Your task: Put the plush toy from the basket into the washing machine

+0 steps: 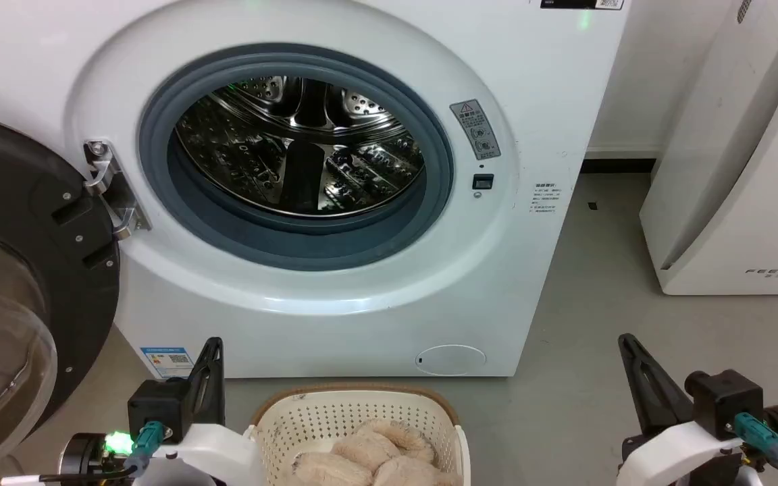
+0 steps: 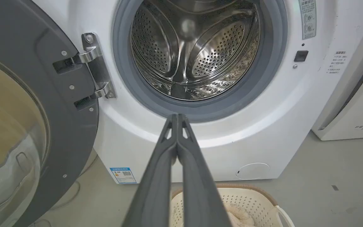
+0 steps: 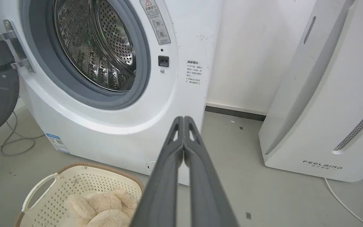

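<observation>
Your left gripper [image 2: 177,116] and right gripper [image 3: 184,118] each have their fingers pressed together, gripping nothing. Between them, lower down, the basket [image 1: 355,412] holds the plush toy [image 1: 375,459]. Beyond the fingertips stands the washing machine [image 1: 531,101], with its door [image 1: 24,202] swung wide past your left gripper. A white appliance [image 1: 733,169] stands past your right gripper.

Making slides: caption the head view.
Left end effector and right end effector, shut, flank the basket holding plush toy before open washing machine.

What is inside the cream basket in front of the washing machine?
A fluffy beige plush toy lies in the low cream perforated plastic basket. The basket's bottom under the toy is covered and cannot be seen.
</observation>
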`<state>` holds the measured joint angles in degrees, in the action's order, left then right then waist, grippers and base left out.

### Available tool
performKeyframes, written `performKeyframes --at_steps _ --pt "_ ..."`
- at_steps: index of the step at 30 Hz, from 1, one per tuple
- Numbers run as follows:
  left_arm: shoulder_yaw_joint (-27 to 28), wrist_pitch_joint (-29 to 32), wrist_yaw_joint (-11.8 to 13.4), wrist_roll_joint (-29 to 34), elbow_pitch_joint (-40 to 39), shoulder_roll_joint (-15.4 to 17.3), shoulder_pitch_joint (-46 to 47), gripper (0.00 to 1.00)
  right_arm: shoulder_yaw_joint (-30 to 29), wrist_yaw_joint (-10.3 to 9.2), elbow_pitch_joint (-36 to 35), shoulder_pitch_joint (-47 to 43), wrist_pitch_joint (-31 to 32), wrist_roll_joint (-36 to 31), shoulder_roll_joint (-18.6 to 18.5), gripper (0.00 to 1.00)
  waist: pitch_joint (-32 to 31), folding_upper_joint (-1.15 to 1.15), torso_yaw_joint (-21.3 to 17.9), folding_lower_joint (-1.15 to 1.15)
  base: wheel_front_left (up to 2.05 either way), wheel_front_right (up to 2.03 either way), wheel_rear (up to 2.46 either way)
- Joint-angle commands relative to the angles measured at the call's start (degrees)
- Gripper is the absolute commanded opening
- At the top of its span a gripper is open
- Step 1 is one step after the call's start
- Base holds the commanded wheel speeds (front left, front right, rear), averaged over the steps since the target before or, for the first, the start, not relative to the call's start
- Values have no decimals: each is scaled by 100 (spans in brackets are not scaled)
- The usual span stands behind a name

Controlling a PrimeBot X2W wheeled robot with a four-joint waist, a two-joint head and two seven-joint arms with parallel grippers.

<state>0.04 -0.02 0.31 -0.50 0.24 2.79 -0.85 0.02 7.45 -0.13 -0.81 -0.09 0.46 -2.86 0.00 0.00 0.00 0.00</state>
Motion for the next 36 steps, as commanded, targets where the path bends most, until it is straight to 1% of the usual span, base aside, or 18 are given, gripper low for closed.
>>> performKeyframes --at_steps 1,22,23,30,36 --pt "-4 2 -31 50 -24 9 85 0 -2 3 13 81 9 -46 -1 0 0 0 0 0 0 0 0" --pt "-4 2 -31 50 -24 9 85 0 -2 3 13 81 9 -46 -1 0 0 0 0 0 0 0 0" --pt "-1 0 0 0 0 0 0 100 0 0 0 0 0 0 0 100 0 0 0 0 0 0 0" --pt "-17 -53 50 -44 20 0 3 100 -41 0 -18 2 -52 76 0 100 10 0 -1 0 0 0 0" --pt "-78 -149 93 -73 83 1 75 100 -106 0 -49 17 -148 316 0 100 58 0 -5 0 0 0 0"
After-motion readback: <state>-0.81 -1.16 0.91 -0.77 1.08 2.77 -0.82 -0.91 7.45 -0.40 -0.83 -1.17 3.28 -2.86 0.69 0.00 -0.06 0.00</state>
